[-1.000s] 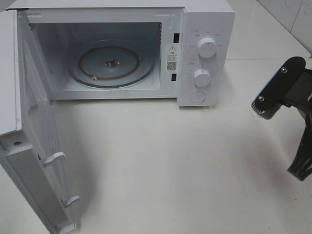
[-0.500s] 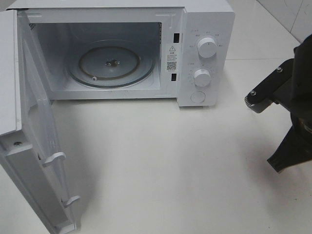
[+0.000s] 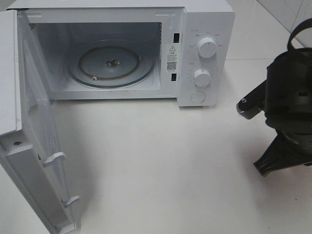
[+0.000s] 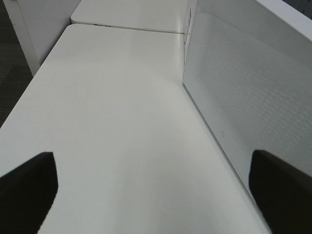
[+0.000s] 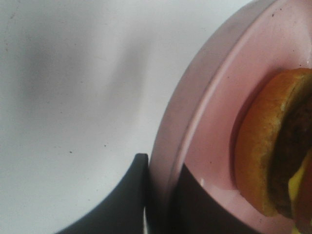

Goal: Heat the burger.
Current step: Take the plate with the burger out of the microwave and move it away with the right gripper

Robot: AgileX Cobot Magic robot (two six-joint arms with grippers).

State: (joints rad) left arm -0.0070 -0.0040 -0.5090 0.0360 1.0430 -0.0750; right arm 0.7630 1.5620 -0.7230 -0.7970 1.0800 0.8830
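Burger: tall golden-brown bun with dark patty and yellow cheese [image 5: 273,151], lower right of the right wrist view, sitting on the flat pink round plate [image 5: 214,97].
Right gripper [image 5: 158,195]: jaws pinched on the plate's rim.
Left gripper [image 4: 156,190]: jaws spread wide, empty, beside the white microwave door [image 4: 243,92].
White microwave [image 3: 146,48]: upper left of the high view, door open.

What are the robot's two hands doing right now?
Left gripper: open, holding nothing.
Right gripper: fingers shut on the pink plate carrying the burger.
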